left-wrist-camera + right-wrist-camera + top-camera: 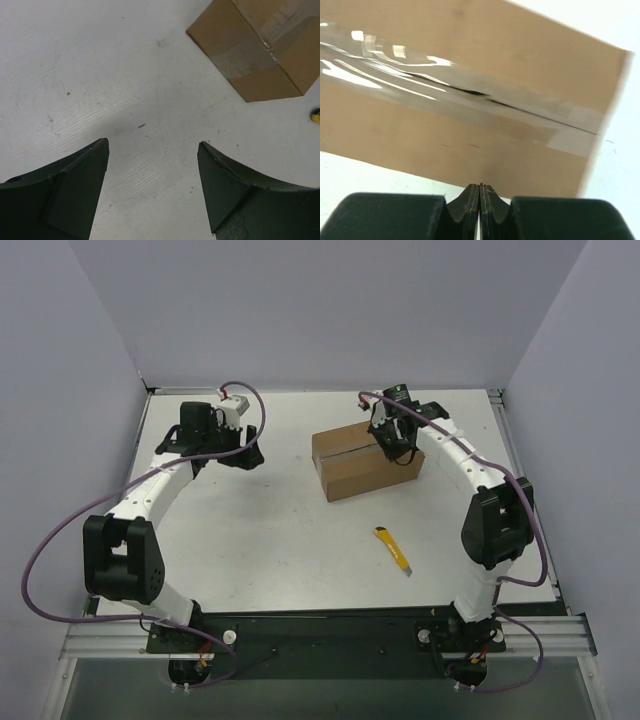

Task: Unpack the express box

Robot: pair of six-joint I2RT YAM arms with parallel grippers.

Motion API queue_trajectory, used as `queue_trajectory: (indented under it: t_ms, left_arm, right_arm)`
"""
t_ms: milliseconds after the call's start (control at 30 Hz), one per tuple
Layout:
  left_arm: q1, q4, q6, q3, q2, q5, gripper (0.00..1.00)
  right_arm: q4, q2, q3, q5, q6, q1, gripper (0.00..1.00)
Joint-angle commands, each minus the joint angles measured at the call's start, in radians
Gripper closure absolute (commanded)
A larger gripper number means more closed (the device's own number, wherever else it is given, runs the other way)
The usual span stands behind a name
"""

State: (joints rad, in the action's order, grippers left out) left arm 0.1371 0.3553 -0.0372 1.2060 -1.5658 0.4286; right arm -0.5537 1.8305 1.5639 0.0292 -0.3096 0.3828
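Two arms are seen over the white desk (270, 530), one end effector each. The express box (365, 462) is set on the desk at about 1 o'clock from the desk's middle, with its flaps down and its long axis turned slightly off the desk edges.

In the right wrist view, the box top (470, 150) fills most of the frame. Clear tape (470, 95) is run along the centre seam, wrinkled and glossy toward 9 o'clock, and a thin dark gap is shown along the seam line. In the left wrist view, the box (255, 50) is placed at 1 o'clock of the frame, with tape carried down over its end face.

The right end effector (395, 445) is held over the 3 o'clock end of the box in the top view. Its fingers are pressed together tip to tip (480, 187), at the near long edge of the box. Contact with the cardboard cannot be told.

The left end effector (250, 454) is held at 9 o'clock of the box, well apart from it. Its fingers are spread wide (152, 150), with only bare desk seen between them.

A yellow utility knife (393, 549) is laid flat on the desk at 5 o'clock of the box, apart from it and from both arms. In the left wrist view only a yellow sliver of it (315, 116) is caught at the 3 o'clock edge
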Motion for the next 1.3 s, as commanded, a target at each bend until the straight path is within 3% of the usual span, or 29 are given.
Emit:
queue_trajectory:
  t_ms: [0,133,200,300,333,467,567,867,1067,1267]
  left_arm:
    - [0.010,-0.036,0.013,-0.026,0.052,0.036,0.20]
    - [0.019,-0.064,0.064,-0.045,0.027,0.044,0.27]
    - [0.027,-0.081,0.075,-0.045,0.003,0.059,0.36]
    - [0.036,-0.098,0.083,-0.036,-0.034,0.064,0.49]
    - [0.041,-0.099,0.077,-0.031,-0.045,0.070,0.59]
    - [0.050,-0.093,0.065,0.007,-0.126,0.082,0.80]
    - [0.067,-0.104,0.060,0.047,-0.183,0.087,0.91]
    - [0.119,-0.115,0.007,0.262,-0.411,0.047,0.93]
    - [0.114,-0.091,-0.056,0.438,-0.519,0.030,0.90]
    - [0.122,-0.107,-0.043,0.559,-0.595,0.081,0.80]
  right_arm:
    - [-0.089,-0.033,0.133,0.124,0.128,-0.160,0.94]
    - [-0.069,0.073,0.232,0.100,0.149,-0.300,0.95]
    - [-0.042,0.136,0.266,0.089,0.133,-0.340,0.97]
    - [-0.011,0.209,0.280,0.077,0.087,-0.344,0.98]
    - [-0.009,0.223,0.282,0.081,0.077,-0.343,0.98]
    - [-0.005,0.256,0.263,0.119,0.063,-0.303,0.98]
    - [-0.005,0.242,0.220,0.156,0.055,-0.248,0.98]
    - [-0.006,0.046,-0.077,0.187,0.044,-0.098,0.98]
    - [0.000,-0.120,-0.252,0.241,0.053,-0.013,0.95]
    - [0.009,-0.126,-0.262,0.245,0.021,0.051,0.90]
